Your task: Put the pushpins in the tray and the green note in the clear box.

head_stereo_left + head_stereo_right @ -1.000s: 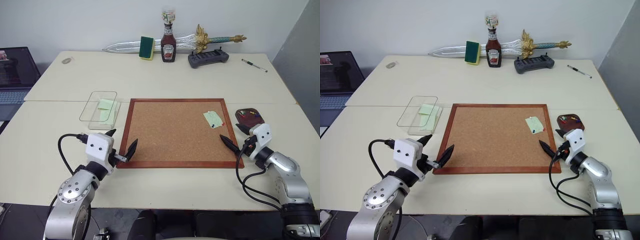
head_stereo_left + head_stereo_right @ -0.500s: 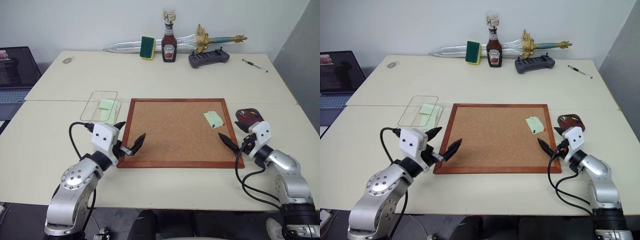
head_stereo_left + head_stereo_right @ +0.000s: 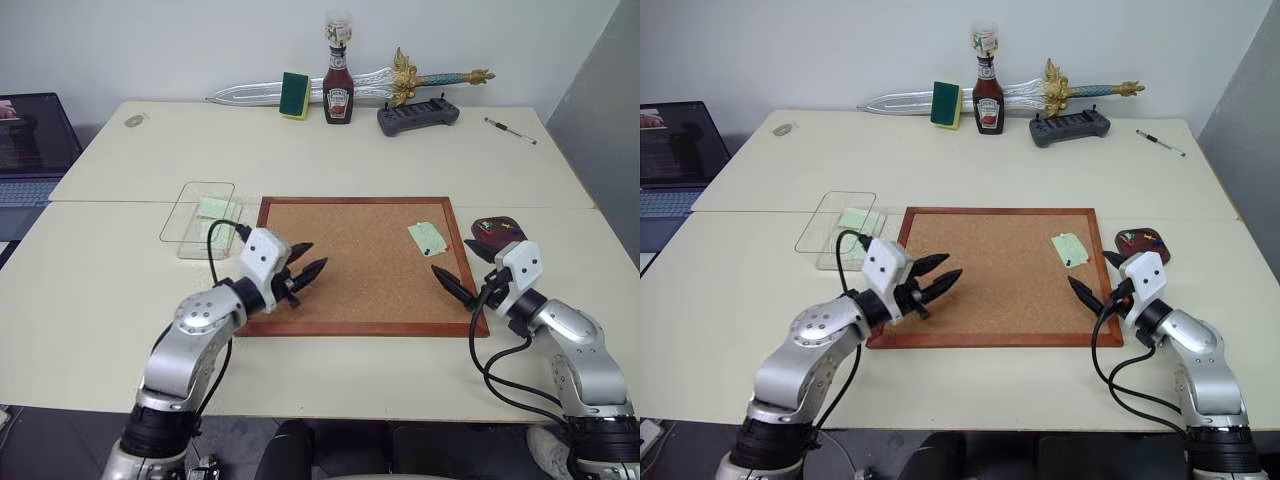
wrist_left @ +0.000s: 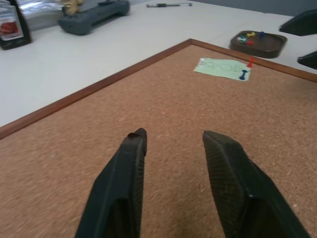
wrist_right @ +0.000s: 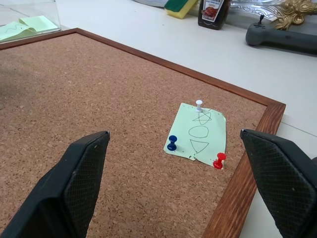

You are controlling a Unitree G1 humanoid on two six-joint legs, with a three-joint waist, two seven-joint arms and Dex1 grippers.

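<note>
Left gripper (image 3: 303,271): swings in over the corkboard (image 3: 350,290) from its near-left corner, jaws narrowing to a small gap, empty.
Right gripper (image 3: 455,268): spread wide, lined up toward the note.
Green note (image 5: 197,134): pinned by three pushpins (image 5: 172,143).
Tray (image 3: 498,233): beside the board.
Clear box (image 3: 198,218): far left.

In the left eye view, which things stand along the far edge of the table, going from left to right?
Green-and-yellow sponge → ketchup bottle → gold sword hilt → dark grey ridged holder → pen.
</note>
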